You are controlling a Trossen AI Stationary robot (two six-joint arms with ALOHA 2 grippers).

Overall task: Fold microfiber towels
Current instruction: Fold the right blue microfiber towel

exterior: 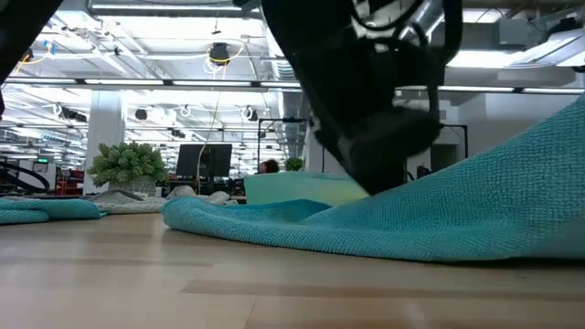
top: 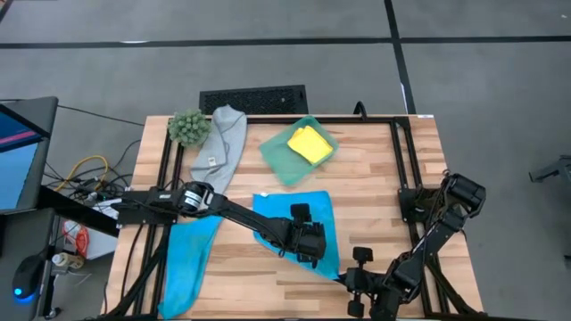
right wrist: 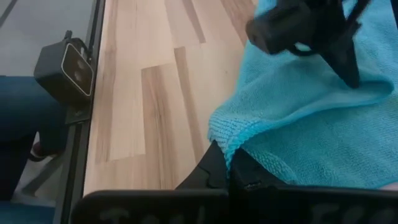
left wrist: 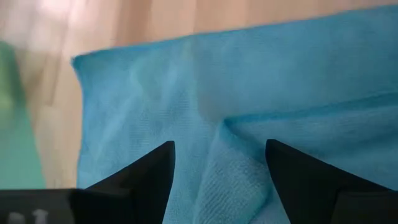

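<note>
A sky-blue towel (top: 290, 218) lies spread at the table's middle, reaching toward the near edge. My left gripper (left wrist: 217, 165) is open above it, and its fingers straddle a raised fold (left wrist: 233, 134) of the cloth. My right gripper (right wrist: 228, 168) is shut on the same towel's near right corner. A second blue towel (top: 189, 254) lies at the near left and hangs over the near edge. A grey towel (top: 225, 138) lies at the far left. A yellow folded towel (top: 310, 143) rests in the teal tray (top: 278, 156). My left gripper points slanting down at the blue towel's middle, one finger (left wrist: 155, 174) on each side of the raised fold; I cannot tell whether the fingers touch the cloth. My right gripper pinches the towel's hemmed edge at its near right corner (right wrist: 231, 140) between its two shut fingers, coming slanting down from the table's near right. That corner is raised off the table (exterior: 539, 146), while the rest of the towel lies on the wood.
A fuzzy green plant ball (top: 187, 127) stands at the far left corner. Black frame rails (top: 397, 152) run along the table's left and right sides. A dark keyboard (top: 252, 98) lies beyond the far edge. Bare wood (top: 375, 205) shows to the right of the towel.
</note>
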